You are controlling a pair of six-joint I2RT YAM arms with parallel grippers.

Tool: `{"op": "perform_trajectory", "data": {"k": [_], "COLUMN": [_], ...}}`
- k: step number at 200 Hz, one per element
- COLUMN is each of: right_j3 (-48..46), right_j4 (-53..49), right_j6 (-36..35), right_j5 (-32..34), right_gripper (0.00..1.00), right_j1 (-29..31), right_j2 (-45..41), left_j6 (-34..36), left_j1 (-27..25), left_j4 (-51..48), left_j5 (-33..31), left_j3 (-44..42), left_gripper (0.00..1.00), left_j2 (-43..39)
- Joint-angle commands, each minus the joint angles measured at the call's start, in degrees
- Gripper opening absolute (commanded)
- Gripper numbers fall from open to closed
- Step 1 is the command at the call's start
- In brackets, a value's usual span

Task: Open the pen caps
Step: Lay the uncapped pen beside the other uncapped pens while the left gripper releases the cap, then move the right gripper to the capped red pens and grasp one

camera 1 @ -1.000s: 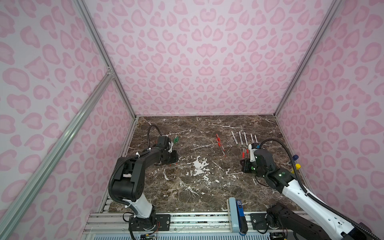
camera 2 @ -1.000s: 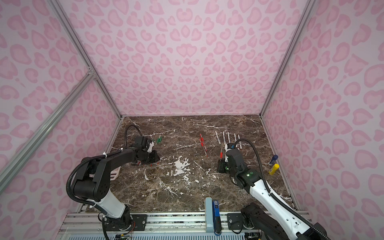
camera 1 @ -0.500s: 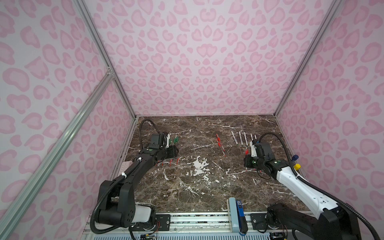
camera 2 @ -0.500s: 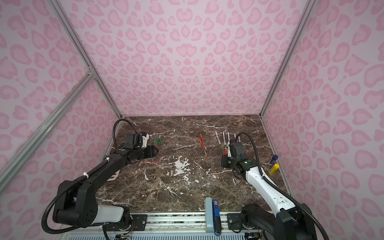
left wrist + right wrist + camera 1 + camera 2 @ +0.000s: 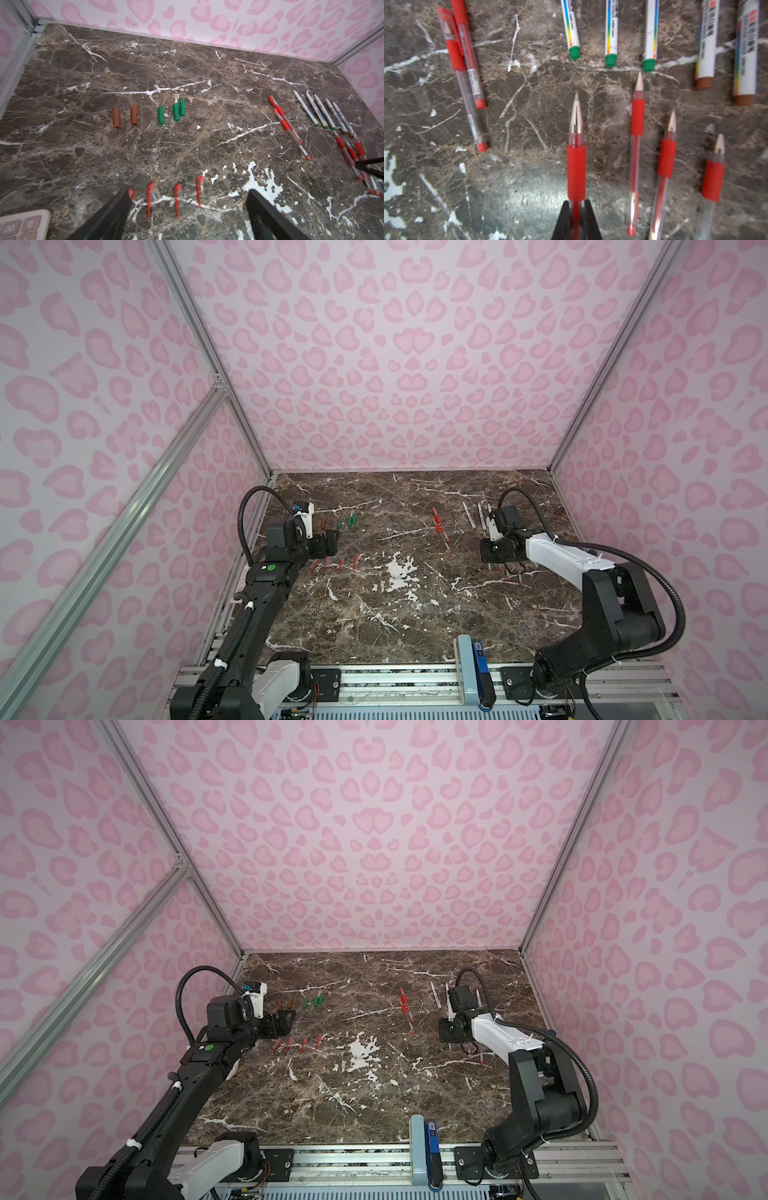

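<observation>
where the left claw hangs low over the left side of the table, four red caps lie loose in a row just ahead of it, each a clear sleeve with a red clip. the end cap sits partly behind one finger; whether they touch i cannot tell. further out from the arm, three green caps lie side by side, two of them pressed together. next to these are two brown caps, a little apart. all nine are off and lie flat on the table.

the left claw stands wide and holds nothing. a pink calculator shows close by its finger.

across the table, well apart from the caps, the right claw is pinched narrow on a red pen. it grips the clear barrel just behind the red sleeve, and the bare metal tip points away from the claw. whether this pen rests on the table or hangs just above it i cannot tell.

beside it three bare pens lie flat, tips the same way. beyond their tips five white pens lie in a row, three with green ends and two with brown ends toward the claw.

on the side nearer the table's middle, two more pens lie touching along their length. one wears a clear cap with a red clip; the other's top is cut off in the right wrist view.
</observation>
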Motion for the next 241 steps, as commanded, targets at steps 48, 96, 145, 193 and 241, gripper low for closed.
{"op": "perform_trajectory", "data": {"k": [48,96,145,193,241], "right_j3": [6.6,7.3,6.9,8.9,14.6], "right_j4": [-1.5,-2.1,-3.2,-6.4,-7.4], "right_j6": [-1.7,-1.5,-1.8,-1.7,-1.6], "right_j5": [5.3,6.2,6.2,4.8,3.4], "right_gripper": [0.04,0.17,0.28,0.31,0.32], "right_j1": [-0.3,-0.3,-0.2,0.7,6.2], "right_j2": [11.3,12.8,10.2,3.7,5.4], "left_j6": [2.0,1.9,1.0,1.0,0.8], "left_j1": [1.7,2.3,2.8,3.0,3.4], "left_j4": [2.4,2.1,2.2,2.2,2.3], "left_j5": [2.4,2.0,2.5,2.4,2.5], "left_j3": [0.1,0.4,0.4,0.3,0.2], "left_gripper": [0.98,0.99,1.0,1.0,1.0], "left_j2": [-1.0,-1.0,-0.8,-1.1,-1.4]}}
